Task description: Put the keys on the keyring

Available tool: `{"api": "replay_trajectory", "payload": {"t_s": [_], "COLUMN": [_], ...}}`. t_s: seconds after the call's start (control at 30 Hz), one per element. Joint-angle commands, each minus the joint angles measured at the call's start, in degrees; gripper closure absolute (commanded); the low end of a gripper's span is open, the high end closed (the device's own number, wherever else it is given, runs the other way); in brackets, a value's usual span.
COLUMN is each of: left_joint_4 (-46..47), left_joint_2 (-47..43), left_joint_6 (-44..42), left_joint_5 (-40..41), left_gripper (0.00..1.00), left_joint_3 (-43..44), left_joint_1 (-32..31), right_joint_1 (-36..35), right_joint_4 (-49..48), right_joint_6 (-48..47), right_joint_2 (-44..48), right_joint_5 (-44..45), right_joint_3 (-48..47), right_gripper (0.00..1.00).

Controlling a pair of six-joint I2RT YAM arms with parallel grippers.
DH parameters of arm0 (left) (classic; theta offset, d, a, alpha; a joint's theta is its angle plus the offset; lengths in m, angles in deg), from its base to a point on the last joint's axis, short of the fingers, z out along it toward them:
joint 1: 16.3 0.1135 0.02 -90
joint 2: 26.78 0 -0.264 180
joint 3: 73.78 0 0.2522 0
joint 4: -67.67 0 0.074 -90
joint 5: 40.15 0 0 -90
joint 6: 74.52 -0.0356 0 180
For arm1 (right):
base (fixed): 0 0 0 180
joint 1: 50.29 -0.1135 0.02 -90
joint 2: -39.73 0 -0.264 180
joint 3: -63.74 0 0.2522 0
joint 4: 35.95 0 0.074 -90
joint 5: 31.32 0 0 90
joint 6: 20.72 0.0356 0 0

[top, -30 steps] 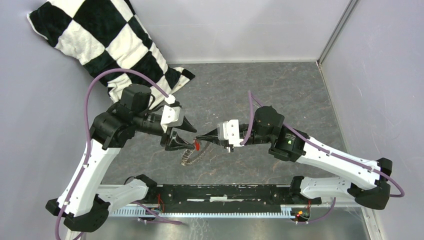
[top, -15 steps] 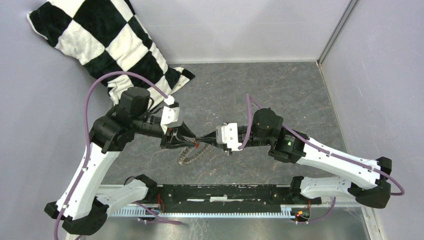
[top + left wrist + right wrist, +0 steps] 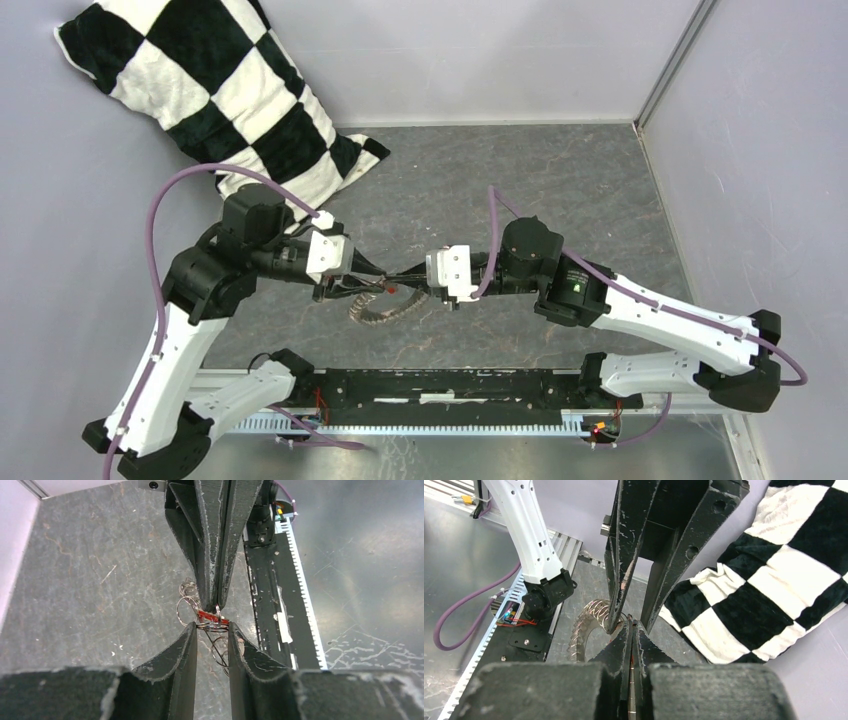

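Nearest, my 2 bases sit by a black rail (image 3: 450, 385) along the table's near edge, with a sheet of bare brushed metal (image 3: 480, 455) in front of it. From there my left arm (image 3: 170, 350) and right arm (image 3: 660, 318), white with black joints, lean inward until their tips meet over the near middle of the table (image 3: 560, 200).

My right jaws are pressed fully together, and the key (image 3: 209, 615) sits crosswise at their very tips, pinched there, its red head showing. My left jaws face them head-on. Their fingers (image 3: 182, 652) stand a narrow gap apart, with a small wire ring (image 3: 212, 626) and the key's end between the 2 tips. I cannot tell whether the pads pinch that ring or only flank it.

Just under this meeting point, a little toward my bases, is the keyring (image 3: 373, 311), a curved coil of grey-brown wire loops. I cannot tell whether it lies flat or partly hangs.

Beyond, the table is dark grey, veined like stone and flecked with pale scratches. At its far left, a black-and-white checked cushion (image 3: 200, 80) slumps against the corner. Pale lilac walls close 3 sides: left (image 3: 60, 200), back (image 3: 480, 50) and right (image 3: 770, 150).
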Motion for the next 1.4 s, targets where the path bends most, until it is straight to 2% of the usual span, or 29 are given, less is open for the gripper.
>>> {"api": "replay_trajectory", "payload": {"t_s": [0.0,0.43,0.77,1.03,1.2,1.37], "left_joint_4": [1.0,0.7,-0.7,-0.7,-2.8,-3.8], "left_joint_2": [-1.1,-3.4,-3.2,-3.3,-3.1,-3.4], "left_joint_6": [-6.3,-12.5,-15.5,-16.4,-19.7,-21.3], "left_joint_5": [-1.1,-2.6,-3.8,-4.5,-4.0,-3.6], "left_gripper": [0.82,0.83,0.83,0.85,0.85,0.85], "left_joint_3": [0.4,0.2,0.4,0.7,0.9,0.5], "left_joint_1": [-0.1,-0.1,-0.1,-0.1,-0.1,-0.1], "right_joint_1": [-0.3,-0.2,-0.2,-0.3,-0.3,-0.3], "right_joint_4": [-2.9,-2.9,-5.2,-2.9,5.3,3.8], "right_joint_6": [2.0,7.2,11.2,12.8,16.3,17.0], "right_joint_2": [0.2,-1.7,-1.2,-2.8,-7.4,-6.6], "right_joint_5": [3.9,12.4,14.3,21.9,26.8,25.5], "right_joint_3": [-2.7,-3.3,-3.8,-5.7,-13.1,-12.3], "right_gripper": [0.99,0.99,0.99,0.99,0.99,0.99]}}
